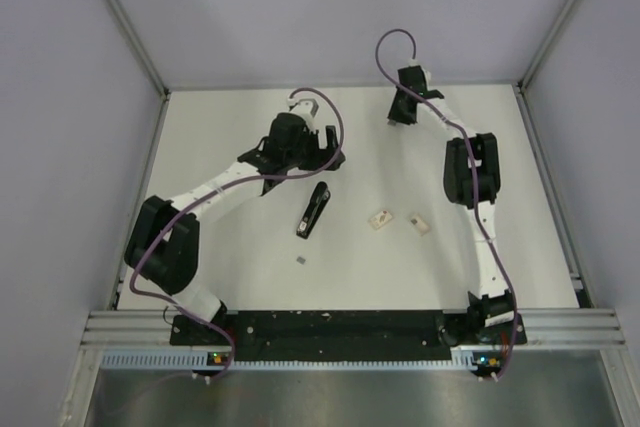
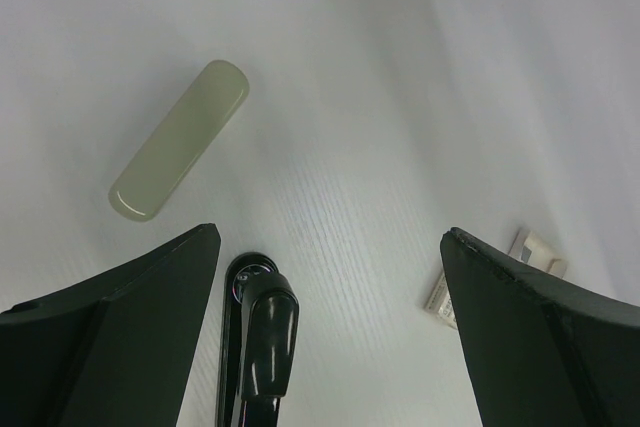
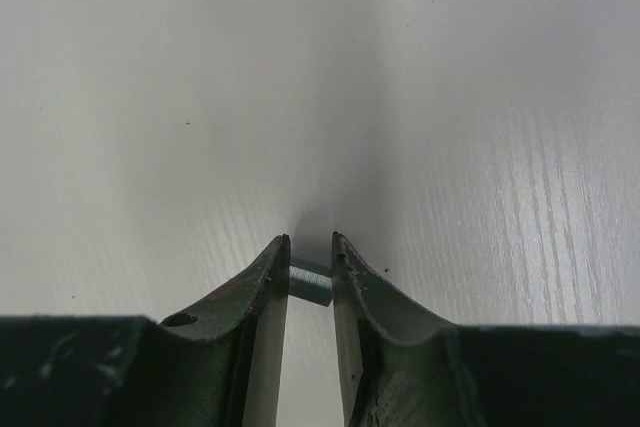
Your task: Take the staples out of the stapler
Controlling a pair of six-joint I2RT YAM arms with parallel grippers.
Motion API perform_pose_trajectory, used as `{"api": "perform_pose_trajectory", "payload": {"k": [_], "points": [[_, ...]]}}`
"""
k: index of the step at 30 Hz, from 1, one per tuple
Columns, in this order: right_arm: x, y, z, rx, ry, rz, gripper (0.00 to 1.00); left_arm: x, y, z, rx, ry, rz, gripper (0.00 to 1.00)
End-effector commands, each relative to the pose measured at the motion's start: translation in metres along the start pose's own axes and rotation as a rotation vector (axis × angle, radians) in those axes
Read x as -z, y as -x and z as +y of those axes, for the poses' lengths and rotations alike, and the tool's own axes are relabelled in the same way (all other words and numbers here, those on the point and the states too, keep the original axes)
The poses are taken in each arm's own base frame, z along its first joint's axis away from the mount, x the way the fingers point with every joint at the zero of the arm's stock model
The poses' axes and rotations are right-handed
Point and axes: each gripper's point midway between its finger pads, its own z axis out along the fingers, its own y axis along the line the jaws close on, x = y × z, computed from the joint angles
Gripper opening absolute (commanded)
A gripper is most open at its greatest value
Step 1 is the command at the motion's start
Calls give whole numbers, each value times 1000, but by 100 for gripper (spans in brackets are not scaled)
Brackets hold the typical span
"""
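Observation:
The slim black stapler (image 1: 313, 210) lies on the white table, just in front of my left gripper (image 1: 320, 155). In the left wrist view its glossy end (image 2: 262, 332) sits low between my fingers, nearer the left one. My left gripper (image 2: 330, 247) is wide open and empty above it. My right gripper (image 1: 394, 119) is at the far side of the table, close to the surface. In the right wrist view it (image 3: 310, 239) is shut on a short silvery ridged strip of staples (image 3: 312, 284).
A pale olive-grey bar (image 2: 180, 139) lies beyond the stapler in the left wrist view. Two small beige pieces (image 1: 380, 219) (image 1: 418, 223) lie right of the stapler. A tiny grey bit (image 1: 302, 260) lies nearer the bases. Walls enclose the table.

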Motion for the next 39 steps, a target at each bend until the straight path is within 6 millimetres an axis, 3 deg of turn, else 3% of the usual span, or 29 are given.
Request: {"api": "perform_pose_trajectory", "payload": {"k": [1,7,14,23,30,35,39], "points": [[15,-45,-9,77,-56,142,25,16,19,-16,7,-55,-74,98],[29,-66,-11,110,-56,188,24,26,21,-20,17,-74,-84,98],[60,-97,-13,125,-4,240,24,39,23,-31,15,-100,-116,98],[100,-138,-29,146,27,272,24,60,21,-48,2,-114,-149,98],[128,-174,-40,183,31,310,22,80,3,-55,-30,-102,-122,98],[155,-182,-45,179,43,297,22,98,-8,-48,-50,-59,-129,98],[184,-158,-46,165,42,197,23,116,-19,-44,-64,-56,-124,98]]}}
